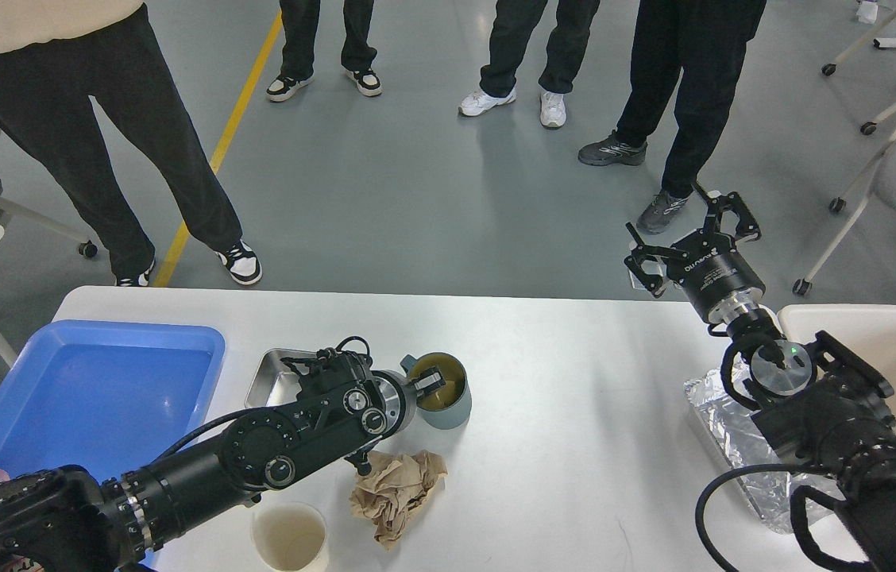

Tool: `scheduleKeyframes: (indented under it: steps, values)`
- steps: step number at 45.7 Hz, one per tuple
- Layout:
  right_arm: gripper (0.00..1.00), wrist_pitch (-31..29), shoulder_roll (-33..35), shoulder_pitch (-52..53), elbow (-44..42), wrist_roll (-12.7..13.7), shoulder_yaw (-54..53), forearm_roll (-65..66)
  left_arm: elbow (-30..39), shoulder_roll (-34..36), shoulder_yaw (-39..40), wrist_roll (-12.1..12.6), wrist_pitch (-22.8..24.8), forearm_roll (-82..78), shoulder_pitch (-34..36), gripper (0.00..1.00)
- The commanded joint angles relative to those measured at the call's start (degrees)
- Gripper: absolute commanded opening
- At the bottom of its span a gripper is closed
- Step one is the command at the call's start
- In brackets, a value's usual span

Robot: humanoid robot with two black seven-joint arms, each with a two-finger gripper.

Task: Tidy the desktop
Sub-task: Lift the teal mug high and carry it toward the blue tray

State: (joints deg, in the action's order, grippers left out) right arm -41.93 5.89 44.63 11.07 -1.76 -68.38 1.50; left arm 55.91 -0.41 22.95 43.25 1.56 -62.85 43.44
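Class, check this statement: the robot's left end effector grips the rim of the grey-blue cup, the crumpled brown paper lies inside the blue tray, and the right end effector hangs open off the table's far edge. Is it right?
One part is wrong. The head view shows the crumpled brown paper lying on the white desktop, not in the blue tray. The left end effector does grip the cup, and the right end effector is open.
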Motion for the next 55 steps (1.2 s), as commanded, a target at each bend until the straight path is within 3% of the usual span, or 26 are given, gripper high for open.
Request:
scheduleKeyframes:
  steps: [1,10,20,21,25,30,31,36,41,55]
  values:
    - [1.00,0.09,0.00,0.02,0.00,0.00,0.00,0.00,-0.02,0.06,0.52,-0.01,1.51,0.54,0.50,0.01]
    - [1.00,0.09,0.00,0.02,0.00,0.00,0.00,0.00,2.70,1.73,4.64,1.83,10.82,1.94,3.22,0.00]
    - [1.00,0.18,0.00,0.46,0.00,0.00,0.00,0.09,9.65,8.49,13.69,10.70,32.34,9.41,11.48,0.01]
    - [1.00,0.26,0.00,0.55,0.00,0.00,0.00,0.09,10.09,9.37,14.22,11.67,34.54,10.63,12.80,0.01]
    - [1.00,0.27,0.00,0.72,0.00,0.00,0.00,0.52,10.88,13.67,14.41,11.75,42.72,18.80,20.00,0.02]
    - [1.00,0.35,0.00,0.90,0.00,0.00,0.00,1.67,10.44,18.25,12.04,11.75,48.44,30.14,30.19,0.02]
    - [1.00,0.35,0.00,0.90,0.00,0.00,0.00,1.84,9.83,19.91,9.16,11.75,49.75,34.86,34.91,0.03]
    - [1.00,0.35,0.00,0.90,0.00,0.00,0.00,1.84,8.60,22.73,1.59,11.75,51.87,44.91,44.35,0.03]
    - [1.00,0.35,-0.08,0.99,0.00,0.00,0.00,1.84,8.51,24.67,-2.82,11.75,52.40,49.31,49.37,0.03]
    - [1.00,0.44,0.00,1.08,0.00,0.18,0.00,1.93,7.45,30.11,-3.70,11.75,53.44,49.50,49.99,0.03]
